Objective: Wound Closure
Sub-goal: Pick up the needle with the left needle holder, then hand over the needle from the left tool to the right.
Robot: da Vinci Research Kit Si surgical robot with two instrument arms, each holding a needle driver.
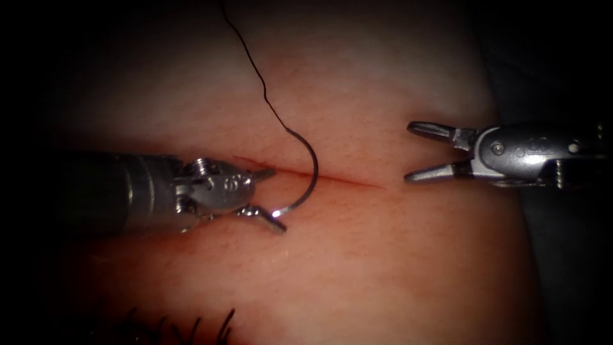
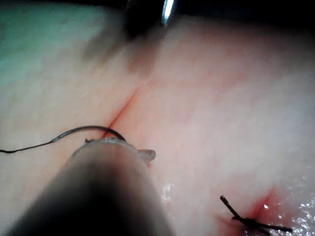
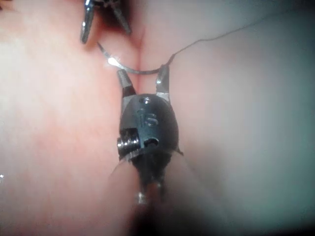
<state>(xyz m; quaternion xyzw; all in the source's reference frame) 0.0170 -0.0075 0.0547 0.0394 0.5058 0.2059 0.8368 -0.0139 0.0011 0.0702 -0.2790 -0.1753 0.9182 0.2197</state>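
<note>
Needle (image 1: 309,171) lying across cut (image 1: 345,180) on tissue (image 1: 383,268), not in it; pointed end at 4 o'clock of left tool (image 1: 268,199), between its wide-spread jaws, not gripped. Thread (image 1: 252,64) trailing from needle's swaged end toward 11 o'clock. Right tool (image 1: 415,153) at 3 o'clock of needle, well apart, jaws wide, holding nothing.

needle (image 1: 311,167) lies across cut (image 1: 345,179) | left tool (image 1: 267,198) at left end | right tool (image 1: 418,152) right, apart | thread (image 1: 252,61) runs far

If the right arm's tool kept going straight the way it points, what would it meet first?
Probably the needle, lying free across the cut. The right tool points left with jaws open, holding nothing. Depth is unclear.
</note>
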